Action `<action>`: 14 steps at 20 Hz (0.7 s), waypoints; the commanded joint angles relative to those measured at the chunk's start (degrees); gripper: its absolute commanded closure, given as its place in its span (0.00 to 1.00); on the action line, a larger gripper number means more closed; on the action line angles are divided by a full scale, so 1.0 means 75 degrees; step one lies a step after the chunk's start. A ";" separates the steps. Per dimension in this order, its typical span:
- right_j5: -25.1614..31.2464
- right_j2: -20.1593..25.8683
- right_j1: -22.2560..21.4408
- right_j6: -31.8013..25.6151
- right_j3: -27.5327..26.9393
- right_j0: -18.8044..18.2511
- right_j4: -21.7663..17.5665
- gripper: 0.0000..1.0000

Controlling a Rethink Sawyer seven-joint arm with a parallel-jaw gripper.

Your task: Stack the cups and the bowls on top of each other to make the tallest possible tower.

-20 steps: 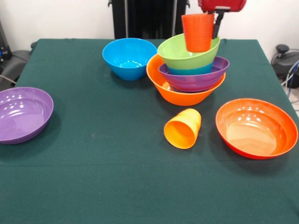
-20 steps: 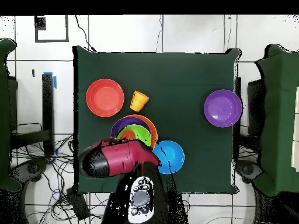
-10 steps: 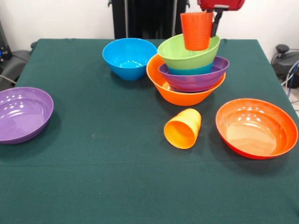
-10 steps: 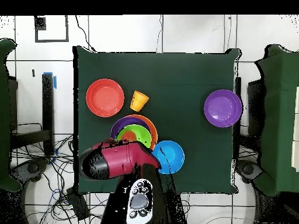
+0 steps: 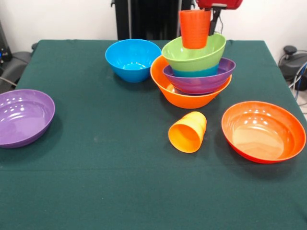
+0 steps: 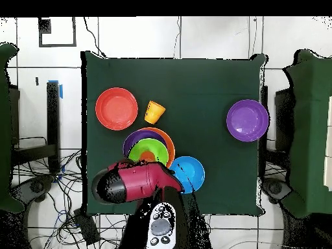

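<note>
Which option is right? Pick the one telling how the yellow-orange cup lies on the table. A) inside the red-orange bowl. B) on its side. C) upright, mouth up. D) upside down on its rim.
B: the yellow-orange cup lies tipped over on the green cloth, its open mouth facing the camera, apart from the red-orange bowl.

The bowls, like the red-orange one (image 5: 263,131) near the table's edge, are glossy smooth plastic with bright highlights. The table (image 5: 96,182) wears matt green cloth. The yellow-orange cup (image 5: 188,132) looks satiny plastic.
</note>
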 commanded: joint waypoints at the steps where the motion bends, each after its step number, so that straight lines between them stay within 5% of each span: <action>1: -0.0527 0.0324 0.0244 0.0794 0.0467 -0.0279 -0.0119 1.00; 4: -0.0593 0.0246 0.0239 0.0945 0.0459 -0.0195 -0.0076 1.00; 5: -0.0579 0.0220 0.0242 0.0960 0.0445 -0.0163 -0.0047 0.00; 14: -0.0532 0.0149 0.0254 0.1023 0.0385 -0.0085 0.0045 0.00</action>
